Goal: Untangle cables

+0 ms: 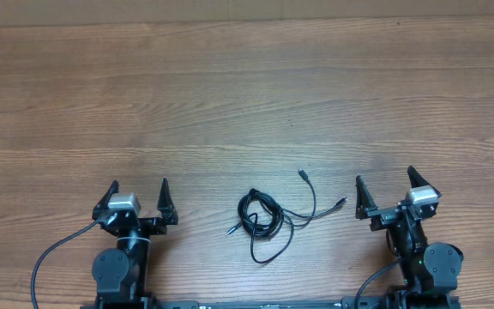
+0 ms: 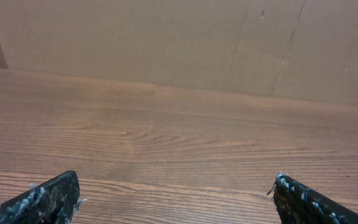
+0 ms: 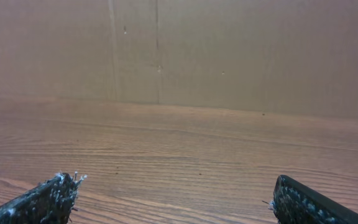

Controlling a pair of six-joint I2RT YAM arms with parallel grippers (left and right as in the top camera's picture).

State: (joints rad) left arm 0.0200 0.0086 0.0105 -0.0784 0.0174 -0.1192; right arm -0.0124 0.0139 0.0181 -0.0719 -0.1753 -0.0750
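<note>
cables seen coiled together on worktop, untouched | left claw and right claw both released, nothing gripped; parked either side, presumably so one cord can be taken by each

Wood-grain table, mid-brown, grain running left–right, fills overhead view. Tan cardboard-like backdrop upright along far edge; vert. seams and a few small marks on it, seen from both wrist cams.

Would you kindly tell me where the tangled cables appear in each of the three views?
Overhead: cables lower centre, on the table between the left gripper and right gripper.
Left wrist: not in it.
Right wrist: not in it.
Shared landmark: the wood-grain table.
</note>
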